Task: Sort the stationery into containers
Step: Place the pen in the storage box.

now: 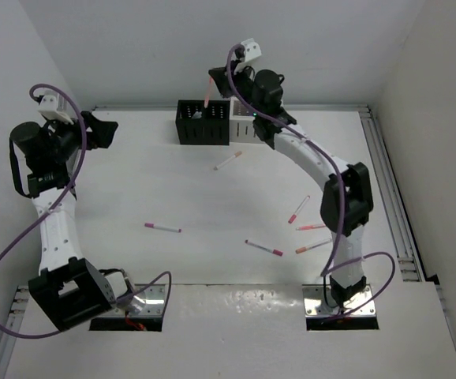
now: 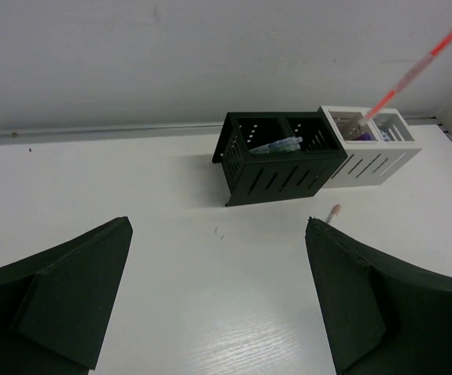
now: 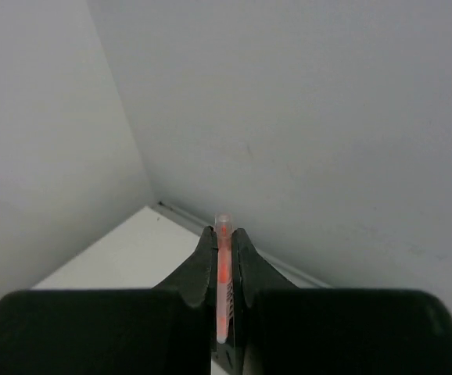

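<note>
The white table (image 1: 133, 181) carries two slotted organiser boxes, side by side and touching, at its far edge. The black box (image 1: 203, 122) stands on the left and the white box (image 1: 241, 131) on the right, partly hidden by the right arm (image 1: 315, 162). In the left wrist view the black box (image 2: 285, 168) holds a few bluish-grey pens (image 2: 277, 146) lying slanted in its left compartment. The white box (image 2: 371, 160) shows something purple (image 2: 359, 135) in the compartment next to the black one. The left gripper (image 1: 102, 130) hangs over the table's far left, jaws spread wide and empty. The right gripper (image 1: 214, 76), raised above the boxes, is clenched on an orange pen (image 1: 206, 95). The pen is steeply tilted, its top in the fingers and its lower end pointing down at the boxes near where they meet; which compartment it is over cannot be told. Six loose pens (image 1: 263, 248) lie scattered flat across the table, among them a white-pink one (image 1: 228, 161) just in front of the boxes
</note>
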Available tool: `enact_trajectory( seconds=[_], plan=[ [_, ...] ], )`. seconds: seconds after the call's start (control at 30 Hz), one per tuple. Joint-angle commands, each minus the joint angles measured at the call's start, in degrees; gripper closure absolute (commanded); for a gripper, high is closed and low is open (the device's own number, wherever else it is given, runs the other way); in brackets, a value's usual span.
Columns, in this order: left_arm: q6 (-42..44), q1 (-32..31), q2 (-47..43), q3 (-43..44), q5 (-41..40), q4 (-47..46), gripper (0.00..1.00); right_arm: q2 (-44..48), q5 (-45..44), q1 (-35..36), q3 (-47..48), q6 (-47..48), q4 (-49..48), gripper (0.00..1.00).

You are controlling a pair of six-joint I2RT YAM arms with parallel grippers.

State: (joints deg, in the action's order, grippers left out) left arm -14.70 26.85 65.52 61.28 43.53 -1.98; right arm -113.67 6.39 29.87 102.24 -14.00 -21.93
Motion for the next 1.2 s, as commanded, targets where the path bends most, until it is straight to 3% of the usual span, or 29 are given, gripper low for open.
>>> enact_trajectory(
  seconds=[0.0,0.2,0.47,0.7,0.77,0.83,0.87,0.9,0.97,1.17],
  plan=[
    [-1.91,0.75,1.80,2.18,1.29,-4.52,0.00,-6.89,-5.33,1.59,3.32,-4.89,-21.09,1.00],
    [-2.88,1.10,3.39,0.07,1.73,-6.20,0.00,-16.30,-9.63,3.70,8.85,-2.26,-30.35,1.00],
    [0.45,3.20,5.06,0.77,3.93,-3.65,0.00,-28.09,-12.98,4.23,20.80,-0.24,-31.07,1.00],
    [4.23,3.65,6.55,2.00,6.04,0.21,0.00,-30.74,-14.48,4.76,18.01,1.69,-31.41,0.96],
    [5.38,3.65,7.60,3.06,7.53,1.89,0.00,-31.00,-14.39,4.50,17.74,1.17,-31.24,0.83],
    [7.39,3.47,8.48,4.02,8.76,4.24,0.00,-30.91,-14.56,4.41,17.04,0.21,-30.89,0.57],
    [8.19,3.38,8.66,4.98,9.55,5.66,0.00,-30.04,-15.00,4.32,16.94,-1.71,-30.11,0.33],
    [9.15,2.69,8.58,5.34,9.73,6.45,0.00,-29.25,-15.35,4.15,15.90,-2.69,-29.40,0.25],
    [14.24,1.28,8.14,6.48,8.08,10.23,0.00,-25.14,-15.18,3.36,13.62,-5.06,-28.61,0.15],
    [25.23,-8.99,6.03,6.75,4.90,17.87,0.10,-6.45,-10.79,-0.58,-0.59,-5.95,-25.89,0.21]
  ],
)
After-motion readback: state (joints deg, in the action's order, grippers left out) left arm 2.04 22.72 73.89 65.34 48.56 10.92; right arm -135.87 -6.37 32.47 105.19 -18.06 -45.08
